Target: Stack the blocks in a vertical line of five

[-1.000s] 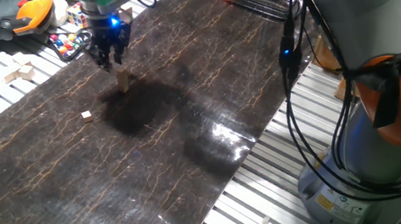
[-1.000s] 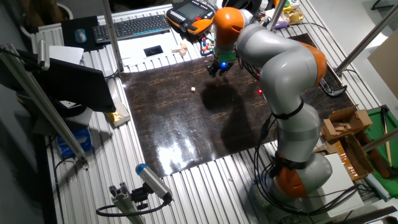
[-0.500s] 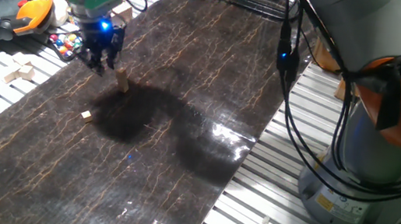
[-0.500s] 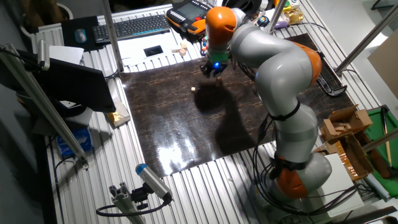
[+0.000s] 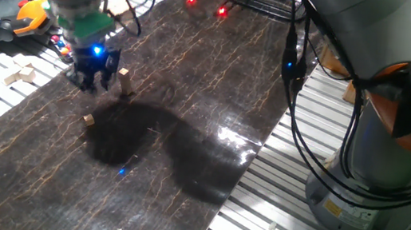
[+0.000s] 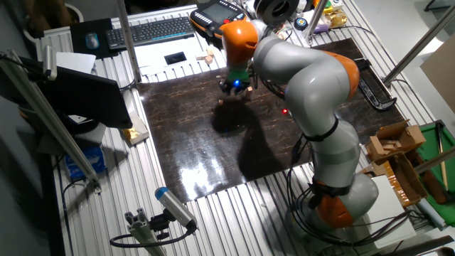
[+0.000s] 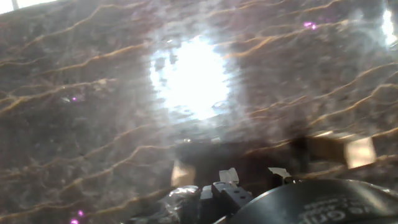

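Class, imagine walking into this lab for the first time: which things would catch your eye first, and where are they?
The big grey and orange robot arm reaches across the dark marbled table. Its end effector, lit by a blue light, hangs low near the table's far left edge. Beside it stands a small stack of blocks, with a single block lying apart.

A dark marbled mat (image 5: 195,73) with tan veins covers the table's ribbed metal top (image 6: 234,213). Beyond its far edge lie a keyboard (image 6: 153,30), a mouse (image 6: 92,41) and an orange-and-black pendant (image 5: 2,15) — the pendant just beside a heap of coloured balls (image 5: 61,42). Pale wooden blocks (image 5: 22,73) sit off the mat's left edge. Black cables (image 5: 301,120) hang at the right — two red lights (image 5: 206,5) glow on the mat's far end.
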`<state>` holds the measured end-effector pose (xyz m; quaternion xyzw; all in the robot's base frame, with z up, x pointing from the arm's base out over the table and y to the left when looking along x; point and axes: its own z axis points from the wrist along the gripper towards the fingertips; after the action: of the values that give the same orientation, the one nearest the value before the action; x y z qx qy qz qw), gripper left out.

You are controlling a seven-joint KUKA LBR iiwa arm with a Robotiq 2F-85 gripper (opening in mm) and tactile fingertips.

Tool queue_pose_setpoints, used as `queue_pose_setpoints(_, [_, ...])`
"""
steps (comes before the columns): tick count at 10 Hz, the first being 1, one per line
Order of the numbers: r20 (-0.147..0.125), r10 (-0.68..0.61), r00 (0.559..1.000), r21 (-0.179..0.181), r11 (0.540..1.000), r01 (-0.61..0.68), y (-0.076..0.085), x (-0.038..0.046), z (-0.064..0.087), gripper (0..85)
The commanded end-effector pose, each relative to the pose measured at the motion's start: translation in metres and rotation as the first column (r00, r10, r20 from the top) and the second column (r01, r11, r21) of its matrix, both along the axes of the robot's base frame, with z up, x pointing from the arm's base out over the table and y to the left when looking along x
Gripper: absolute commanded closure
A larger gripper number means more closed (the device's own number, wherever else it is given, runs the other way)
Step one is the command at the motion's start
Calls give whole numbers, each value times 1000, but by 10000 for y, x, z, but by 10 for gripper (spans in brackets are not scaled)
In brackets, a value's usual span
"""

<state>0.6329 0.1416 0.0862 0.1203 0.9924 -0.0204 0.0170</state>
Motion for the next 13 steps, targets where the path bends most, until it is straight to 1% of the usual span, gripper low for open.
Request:
queue_pose_setpoints(1, [3,-6,1000,10,1000,6,25,2,-43,513])
queue_pose_setpoints(3, [6,-17,1000,16,1000,17,88,42,-141,507])
queue_pose_setpoints(4, [9,-26,1000,16,1000,26,128,48,-194,503])
queue_pose_setpoints(7, [8,-55,998,28,998,55,241,54,-300,493])
queue_pose_setpoints(8, [7,-70,997,41,997,70,267,42,-319,490])
queue_pose_setpoints(9, [5,-81,997,46,996,81,284,37,-332,490])
queue_pose_setpoints(11, [2,-104,995,63,993,104,308,46,-378,490])
queue_pose_setpoints(13, [1,-118,993,70,991,117,332,41,-394,490])
